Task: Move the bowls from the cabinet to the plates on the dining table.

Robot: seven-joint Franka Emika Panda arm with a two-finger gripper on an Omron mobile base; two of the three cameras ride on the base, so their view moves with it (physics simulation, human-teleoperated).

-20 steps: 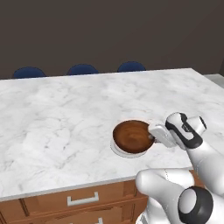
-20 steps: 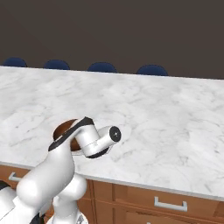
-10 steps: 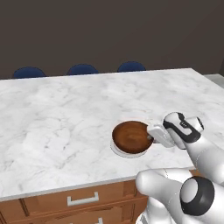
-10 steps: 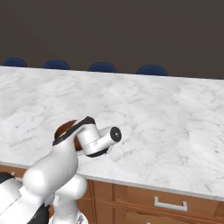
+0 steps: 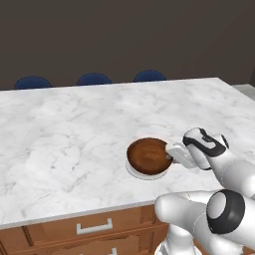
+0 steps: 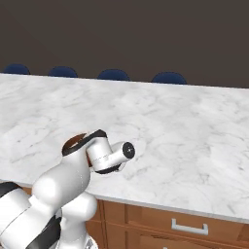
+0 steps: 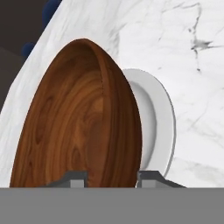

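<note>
The dark brown wooden bowl (image 5: 146,154) sits over a light-grey plate (image 5: 144,176) near the front edge of the marble dining table (image 5: 69,124). I cannot tell whether it rests on the plate or hangs just above it. My gripper (image 5: 170,155) reaches in from the right and is shut on the bowl's right rim. In the hand view the bowl (image 7: 78,127) stands between my fingertips (image 7: 74,179), with the plate (image 7: 161,118) behind it. The right base view shows a sliver of the bowl (image 6: 73,141) behind my hand. The cabinet is partly in view.
Blue chair backs (image 5: 93,78) line the table's far side. Wooden drawers with silver handles (image 5: 94,227) run below the front edge. Bare marble stretches to the left and behind the plate (image 6: 185,126).
The bowl and my hand stay in the same place over the plate. Only the arm's lower joints have shifted a little.
</note>
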